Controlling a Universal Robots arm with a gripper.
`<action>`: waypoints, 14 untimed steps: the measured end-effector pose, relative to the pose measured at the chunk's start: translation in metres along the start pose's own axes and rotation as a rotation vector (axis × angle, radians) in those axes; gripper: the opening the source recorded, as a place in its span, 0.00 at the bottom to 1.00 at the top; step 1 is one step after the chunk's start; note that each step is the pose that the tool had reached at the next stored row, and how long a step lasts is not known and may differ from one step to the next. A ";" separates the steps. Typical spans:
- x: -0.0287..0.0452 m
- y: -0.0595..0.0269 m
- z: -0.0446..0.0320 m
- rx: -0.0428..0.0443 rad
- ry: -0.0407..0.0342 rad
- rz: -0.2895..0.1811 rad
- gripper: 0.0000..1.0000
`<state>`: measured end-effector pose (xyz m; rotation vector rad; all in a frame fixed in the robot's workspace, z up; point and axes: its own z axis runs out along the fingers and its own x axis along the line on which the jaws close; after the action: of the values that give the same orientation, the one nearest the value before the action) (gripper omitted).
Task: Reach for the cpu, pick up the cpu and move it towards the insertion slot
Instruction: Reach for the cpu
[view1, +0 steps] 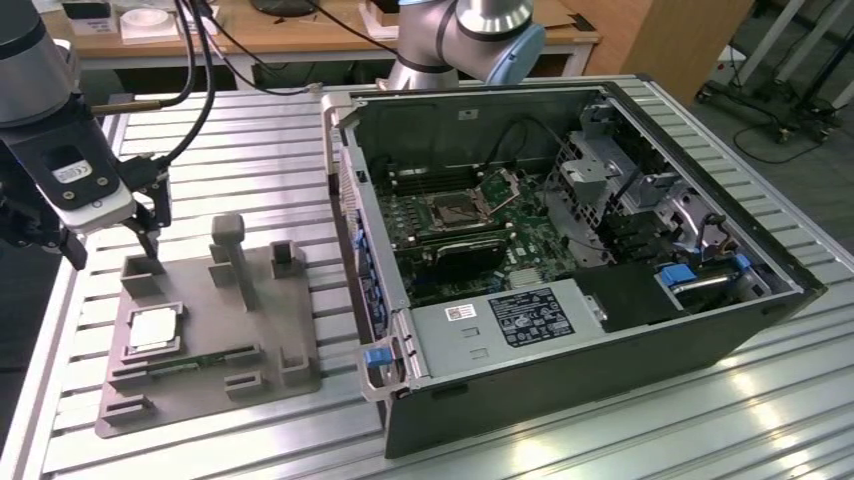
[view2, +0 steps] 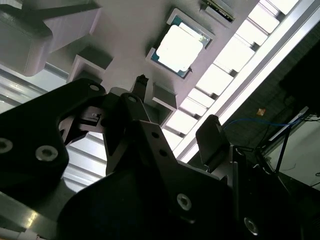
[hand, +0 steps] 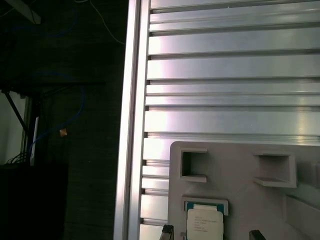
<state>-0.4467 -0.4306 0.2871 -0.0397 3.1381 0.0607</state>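
Exterior view: gripper (view1: 111, 257) is seen open and empty over the grey fixture plate's (view1: 194, 292) far edge, cpu (view1: 151, 328) seated in its recess nearby, insertion slot (view1: 458, 208) well apart inside the case (view1: 441, 118).

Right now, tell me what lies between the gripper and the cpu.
In the exterior view, a raised block of the grey fixture stands between the open gripper and the cpu.

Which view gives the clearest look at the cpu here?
The second wrist view: the cpu shows whole, seated in the grey fixture. The exterior view shows the cpu small; the first wrist view crops the cpu at the frame edge.
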 end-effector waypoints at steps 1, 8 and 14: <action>0.0000 0.0000 0.0001 0.0000 -0.0001 0.000 0.66; 0.0000 -0.0006 0.0017 -0.0004 -0.0001 0.000 0.66; 0.0000 -0.0007 0.0022 -0.0006 -0.0001 0.000 0.66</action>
<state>-0.4467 -0.4312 0.2849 -0.0398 3.1381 0.0616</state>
